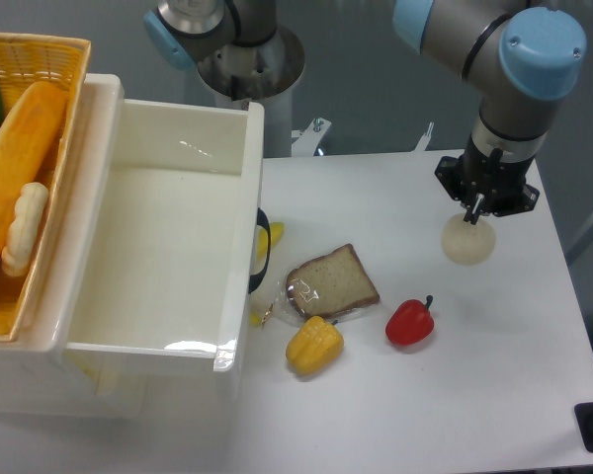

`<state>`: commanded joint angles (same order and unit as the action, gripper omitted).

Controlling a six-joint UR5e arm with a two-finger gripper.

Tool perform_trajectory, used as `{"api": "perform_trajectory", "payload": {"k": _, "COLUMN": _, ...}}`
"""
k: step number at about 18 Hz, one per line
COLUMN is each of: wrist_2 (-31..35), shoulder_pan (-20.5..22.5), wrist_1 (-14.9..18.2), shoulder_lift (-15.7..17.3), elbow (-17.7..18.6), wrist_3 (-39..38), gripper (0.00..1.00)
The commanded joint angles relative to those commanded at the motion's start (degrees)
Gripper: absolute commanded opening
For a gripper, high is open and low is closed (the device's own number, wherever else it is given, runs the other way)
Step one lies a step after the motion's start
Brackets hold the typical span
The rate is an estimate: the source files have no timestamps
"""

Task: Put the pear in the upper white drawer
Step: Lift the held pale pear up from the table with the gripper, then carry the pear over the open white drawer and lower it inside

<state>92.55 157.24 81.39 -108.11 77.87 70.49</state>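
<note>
Hand (471, 211): we see it holding the pear (468, 242) up off the table, fingertips closed on it.
Pear: held in the gripper, above the tabletop (376, 197).

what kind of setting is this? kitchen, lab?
Likely a robot lab bench, not a kitchen: a plain white table, an arm base bolted behind it, and toy food such as the pear and red pepper in view.

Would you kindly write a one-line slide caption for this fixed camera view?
UR5e gripper holding the pear above the table's right, the upper white drawer standing open and empty at left.
</note>
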Motion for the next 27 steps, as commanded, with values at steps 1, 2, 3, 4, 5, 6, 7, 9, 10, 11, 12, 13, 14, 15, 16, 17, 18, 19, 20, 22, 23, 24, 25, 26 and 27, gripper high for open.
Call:
{"api": "perform_trajectory", "payload": {"k": 1, "wrist_2": 0.1, "shoulder_pan": -0.1, "wrist_1": 0.1, "shoulder_lift": 0.0, "elbow": 0.0, "wrist_3": -0.1, "gripper": 0.00}}
{"api": "perform_trajectory", "payload": {"k": 2, "wrist_2": 0.1, "shoulder_pan": -0.1, "wrist_1": 0.0, "shoulder_lift": 0.0, "elbow": 0.0, "wrist_3": 0.0, "gripper": 0.00}}
{"api": "perform_trajectory", "payload": {"k": 3, "wrist_2": 0.0, "shoulder_pan": 0.0, "wrist_1": 0.1, "shoulder_lift": 0.0, "elbow": 0.0, "wrist_3": -0.1, "gripper": 0.00}}
{"api": "perform_trajectory", "payload": {"k": 4, "wrist_2": -0.1, "shoulder_pan": -0.1, "wrist_1": 0.1, "shoulder_lift": 0.1, "elbow": 0.0, "wrist_3": -0.4, "gripper": 0.00}}
{"api": "perform_trajectory", "payload": {"k": 5, "wrist_2": -0.2, "shoulder_pan": -0.2, "wrist_1": 0.1, "shoulder_lift": 0.2, "elbow": -0.1, "wrist_3": -0.5, "gripper": 0.00}}
{"api": "perform_trajectory", "payload": {"k": 6, "wrist_2": -0.2, "shoulder_pan": -0.2, "wrist_1": 0.1, "shoulder_lift": 0.7, "elbow": -0.1, "wrist_3": -0.6, "gripper": 0.00}}
{"api": "perform_trajectory", "payload": {"k": 7, "wrist_2": -0.4, "shoulder_pan": -0.2, "wrist_1": 0.3, "shoulder_lift": 1.3, "elbow": 0.1, "wrist_3": -0.9, "gripper": 0.00}}
{"api": "perform_trajectory", "payload": {"k": 9, "wrist_2": -2.1, "shoulder_pan": -0.2, "wrist_1": 0.6, "shoulder_lift": 1.9, "elbow": 0.5, "wrist_3": -3.6, "gripper": 0.00}}
{"api": "perform_trajectory", "payload": {"k": 10, "wrist_2": -2.6, "shoulder_pan": -0.3, "wrist_1": 0.6, "shoulder_lift": 2.6, "elbow": 0.5, "wrist_3": -5.0, "gripper": 0.00}}
{"api": "perform_trajectory", "payload": {"k": 11, "wrist_2": -2.6, "shoulder_pan": -0.4, "wrist_1": 0.8, "shoulder_lift": 3.3, "elbow": 0.7, "wrist_3": -6.5, "gripper": 0.00}}
{"api": "perform_trajectory", "payload": {"k": 12, "wrist_2": -2.6, "shoulder_pan": -0.4, "wrist_1": 1.1, "shoulder_lift": 4.3, "elbow": 1.5, "wrist_3": -7.3, "gripper": 0.00}}
{"api": "perform_trajectory", "payload": {"k": 13, "wrist_2": -2.7, "shoulder_pan": -1.0, "wrist_1": 1.0, "shoulder_lift": 5.6, "elbow": 2.5, "wrist_3": -7.5, "gripper": 0.00}}
{"api": "perform_trajectory", "payload": {"k": 14, "wrist_2": -3.2, "shoulder_pan": -1.3, "wrist_1": 1.1, "shoulder_lift": 7.0, "elbow": 3.3, "wrist_3": -7.6, "gripper": 0.00}}
{"api": "perform_trajectory", "payload": {"k": 15, "wrist_2": -4.2, "shoulder_pan": -1.3, "wrist_1": 1.5, "shoulder_lift": 8.5, "elbow": 4.0, "wrist_3": -7.6, "gripper": 0.00}}
{"api": "perform_trajectory", "payload": {"k": 16, "wrist_2": -5.2, "shoulder_pan": -1.4, "wrist_1": 2.5, "shoulder_lift": 10.2, "elbow": 4.3, "wrist_3": -8.2, "gripper": 0.00}}
{"api": "perform_trajectory", "payload": {"k": 17, "wrist_2": -5.9, "shoulder_pan": -1.4, "wrist_1": 3.2, "shoulder_lift": 11.8, "elbow": 4.9, "wrist_3": -9.0, "gripper": 0.00}}
{"api": "perform_trajectory", "payload": {"k": 18, "wrist_2": -6.3, "shoulder_pan": -1.5, "wrist_1": 3.3, "shoulder_lift": 13.5, "elbow": 5.8, "wrist_3": -10.2, "gripper": 0.00}}
{"api": "perform_trajectory", "payload": {"k": 19, "wrist_2": -7.2, "shoulder_pan": -1.6, "wrist_1": 3.3, "shoulder_lift": 14.8, "elbow": 6.2, "wrist_3": -11.6, "gripper": 0.00}}
{"api": "perform_trajectory", "payload": {"k": 20, "wrist_2": -8.4, "shoulder_pan": -1.8, "wrist_1": 3.5, "shoulder_lift": 16.0, "elbow": 6.3, "wrist_3": -12.7, "gripper": 0.00}}
{"api": "perform_trajectory", "payload": {"k": 22, "wrist_2": -10.1, "shoulder_pan": -2.4, "wrist_1": 4.1, "shoulder_lift": 18.4, "elbow": 6.4, "wrist_3": -15.0, "gripper": 0.00}}
{"api": "perform_trajectory", "payload": {"k": 23, "wrist_2": -10.6, "shoulder_pan": -2.5, "wrist_1": 4.8, "shoulder_lift": 19.6, "elbow": 6.4, "wrist_3": -16.0, "gripper": 0.00}}
{"api": "perform_trajectory", "payload": {"k": 24, "wrist_2": -11.3, "shoulder_pan": -2.8, "wrist_1": 5.3, "shoulder_lift": 20.6, "elbow": 6.3, "wrist_3": -17.2, "gripper": 0.00}}
{"api": "perform_trajectory", "payload": {"k": 25, "wrist_2": -11.9, "shoulder_pan": -2.9, "wrist_1": 5.3, "shoulder_lift": 21.3, "elbow": 6.3, "wrist_3": -18.4, "gripper": 0.00}}
{"api": "perform_trajectory", "payload": {"k": 26, "wrist_2": -12.9, "shoulder_pan": -3.5, "wrist_1": 5.3, "shoulder_lift": 22.1, "elbow": 6.3, "wrist_3": -19.8, "gripper": 0.00}}
{"api": "perform_trajectory", "payload": {"k": 27, "wrist_2": -14.1, "shoulder_pan": -4.0, "wrist_1": 5.3, "shoulder_lift": 23.1, "elbow": 6.3, "wrist_3": -21.9, "gripper": 0.00}}
